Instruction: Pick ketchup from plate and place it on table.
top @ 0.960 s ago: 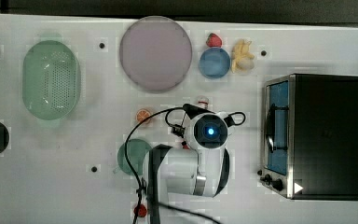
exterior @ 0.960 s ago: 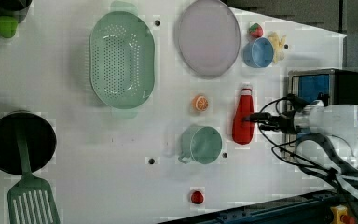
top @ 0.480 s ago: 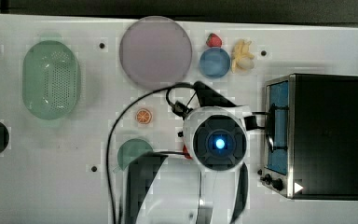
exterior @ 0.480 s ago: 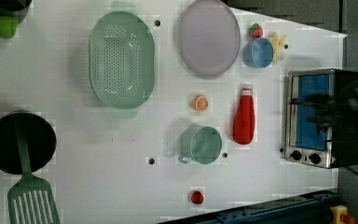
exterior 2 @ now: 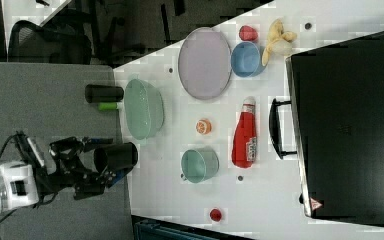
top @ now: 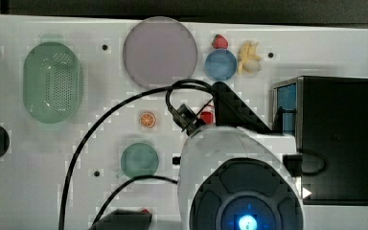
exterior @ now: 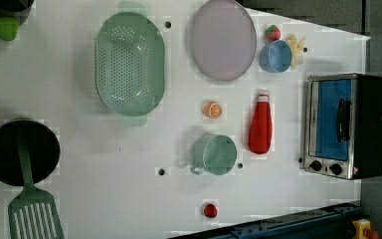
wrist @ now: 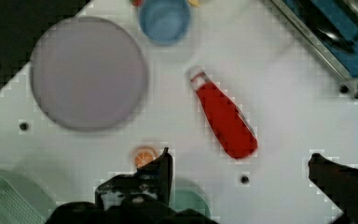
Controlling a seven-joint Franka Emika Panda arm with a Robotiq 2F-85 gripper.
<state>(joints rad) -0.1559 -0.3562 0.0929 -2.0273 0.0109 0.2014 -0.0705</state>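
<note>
Wrist view showing the ketchup [wrist: 223,119] lying flat on the table [wrist: 284,93], apart from the bare plate [wrist: 88,72], so looking already placed. Hanging well above with the gripper [wrist: 240,170] spread wide and pinching nothing, probably leaving the bottle free.

Claw [wrist: 237,161] wide open and empty (fingers [wrist: 161,168] spread), high up, pointing downward

ketchup [exterior: 260,123] lying on table [exterior: 129,149] | between orange slice [exterior: 213,109] and toaster oven [exterior: 345,124] | plate [exterior: 223,40] bare
</note>
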